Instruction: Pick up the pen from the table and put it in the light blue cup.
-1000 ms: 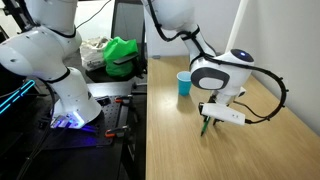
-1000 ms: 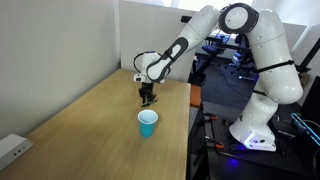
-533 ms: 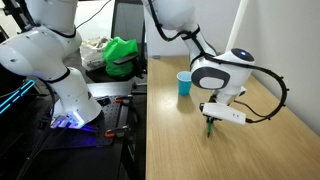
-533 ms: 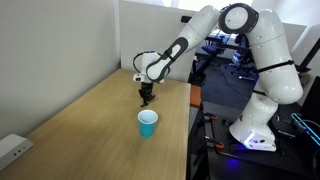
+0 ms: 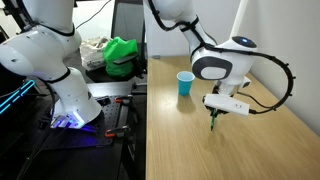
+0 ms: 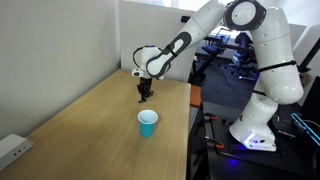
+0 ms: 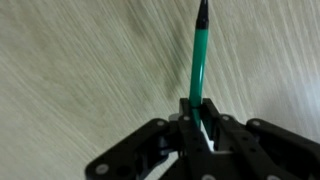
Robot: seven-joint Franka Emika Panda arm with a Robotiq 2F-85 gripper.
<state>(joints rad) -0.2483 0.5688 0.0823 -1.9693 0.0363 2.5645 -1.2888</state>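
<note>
Pen [image 7: 198, 60] is clamped in the tool [image 7: 197, 125]. In the wrist view the two fingers [image 7: 213, 133] press against its upper end and the green barrel runs away from the camera, dark tip farthest out over the worktop [image 7: 80, 70]. In both exterior views the pen [image 5: 213, 121] [image 6: 143, 98] hangs below the tool [image 5: 214, 112] [image 6: 144, 91], tip down and close to the wood. Whether the tip touches the surface cannot be told.

The cup [image 5: 184, 84] stands upright on the worktop [image 5: 180, 145], apart from the pen. In an exterior view the cup [image 6: 148, 123] sits nearer the camera than the tool, open mouth up, with bare worktop [image 6: 90, 130] between them. Its inside is visible.

A green bundle [image 5: 122, 52] lies behind the dark bench beside the worktop. A white box [image 6: 12, 149] sits at the worktop's near corner.
</note>
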